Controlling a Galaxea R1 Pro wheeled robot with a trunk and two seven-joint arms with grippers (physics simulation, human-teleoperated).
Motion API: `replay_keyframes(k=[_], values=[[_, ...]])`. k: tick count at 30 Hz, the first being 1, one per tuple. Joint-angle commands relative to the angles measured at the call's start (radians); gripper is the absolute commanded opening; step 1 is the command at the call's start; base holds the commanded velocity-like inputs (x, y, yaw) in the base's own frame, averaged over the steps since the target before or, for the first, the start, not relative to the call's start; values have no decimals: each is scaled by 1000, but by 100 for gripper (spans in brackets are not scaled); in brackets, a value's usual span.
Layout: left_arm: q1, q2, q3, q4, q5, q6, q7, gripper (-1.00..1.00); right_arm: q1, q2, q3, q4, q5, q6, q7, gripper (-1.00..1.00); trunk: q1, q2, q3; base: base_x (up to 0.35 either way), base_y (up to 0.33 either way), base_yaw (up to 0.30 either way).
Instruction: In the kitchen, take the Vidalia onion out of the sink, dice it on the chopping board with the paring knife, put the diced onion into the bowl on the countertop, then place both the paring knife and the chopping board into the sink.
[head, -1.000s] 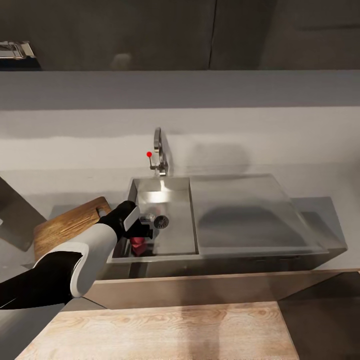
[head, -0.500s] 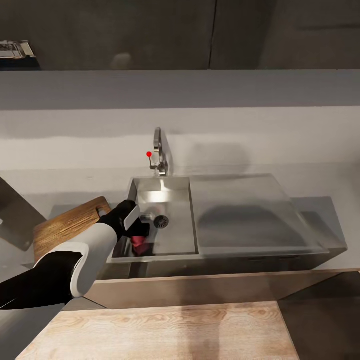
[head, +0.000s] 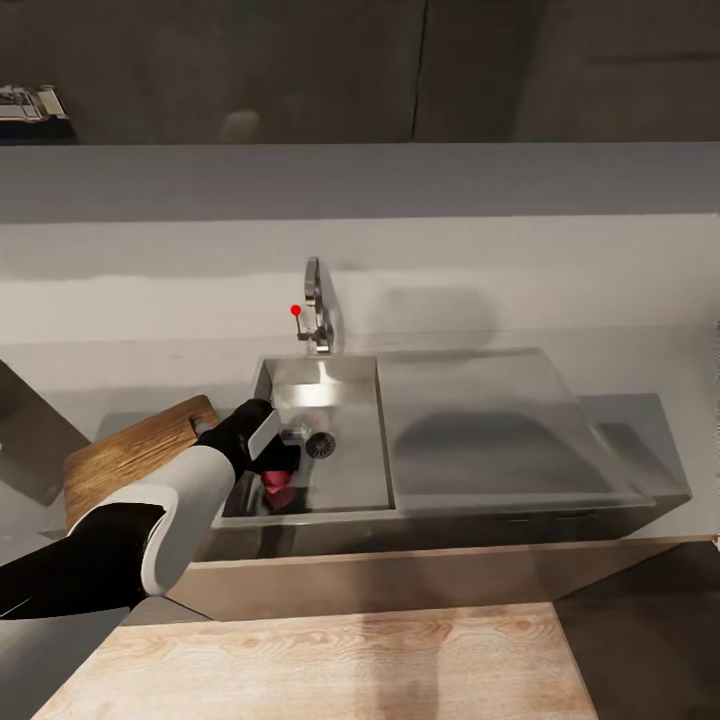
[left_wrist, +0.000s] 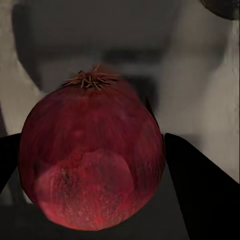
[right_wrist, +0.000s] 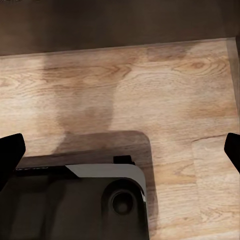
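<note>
Left wrist view puts my left claw (left_wrist: 95, 165) around the onion (left_wrist: 92, 155): one dark finger (left_wrist: 197, 185) sits against each side of the red skin, so I read it as grasping the onion. From the head view, that claw (head: 278, 472) is down inside the sink (head: 350, 400), near the basin's front left corner, with the onion (head: 277, 488) showing red beneath it and the round drain (head: 321, 445) just beside it. The tap (head: 314, 310) with its red knob stands at the sink's back edge. The chopping board (head: 130, 455) lies on the bench (head: 600, 350) left of the sink. In the right wrist view, my right claw (right_wrist: 120, 150) has its fingers spread wide apart, released, over a light wooden surface (right_wrist: 165, 85).
</note>
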Motion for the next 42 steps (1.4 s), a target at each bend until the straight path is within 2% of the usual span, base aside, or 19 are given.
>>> replay_keyframes(k=[1, 4, 6, 12, 16, 24, 27, 28, 29, 34, 38, 42], values=[[0, 0, -2, -5, 11, 4, 9, -100, 0, 0, 1, 0, 0, -2, -4, 100, 1, -2, 0, 0, 0, -97], [0, -1, -2, -42, 11, 9, 8, -100, -1, 0, 1, 0, 0, -2, -4, 100, 1, -2, 4, 0, 0, -97], [1, -3, -2, -107, 11, 16, 8, -100, 0, 0, 1, 0, 0, -2, -4, 100, 1, -2, 7, 0, 0, -96], [4, -4, -2, -202, 11, 40, 8, -100, -1, 0, 1, 0, 0, -2, -4, 100, 1, -2, 16, 0, 0, -95], [42, -4, -2, -301, 11, 47, 9, -100, -1, 0, 1, 0, 0, -2, -4, 100, 1, -2, 22, 0, 0, -95], [166, -2, -2, -540, 12, 48, 8, -100, -1, -1, 1, 0, 0, -1, -4, 100, 1, -2, 33, 0, 0, -84], [248, 0, -3, -685, 12, 48, 8, -100, 0, -1, 1, 0, 0, -1, -4, 100, 1, -2, 34, 0, 0, -21], [314, 1, -4, -795, 11, 48, 8, -100, 0, -1, 1, 0, 0, 0, -4, 100, 1, -2, 34, 0, 0, -5], [347, 2, -4, -850, 11, 48, 8, -100, -1, -1, 1, 0, 0, 0, -4, 100, 1, -2, 34, 0, 0, -3], [456, 4, -10, -1049, 11, 48, 8, -100, -1, -1, 1, 0, 0, 0, -4, 100, 1, -2, 34, 0, 0, -1], [511, 8, -13, -1150, 11, 48, 8, -100, -1, -1, 1, 1, 0, 0, -4, 100, 1, -2, 34, 0, 0, 0], [537, 9, -14, -1203, 11, 48, 8, -100, -1, -1, 1, 1, 0, 1, -4, 100, 1, -2, 34, 0, 0, 0]])
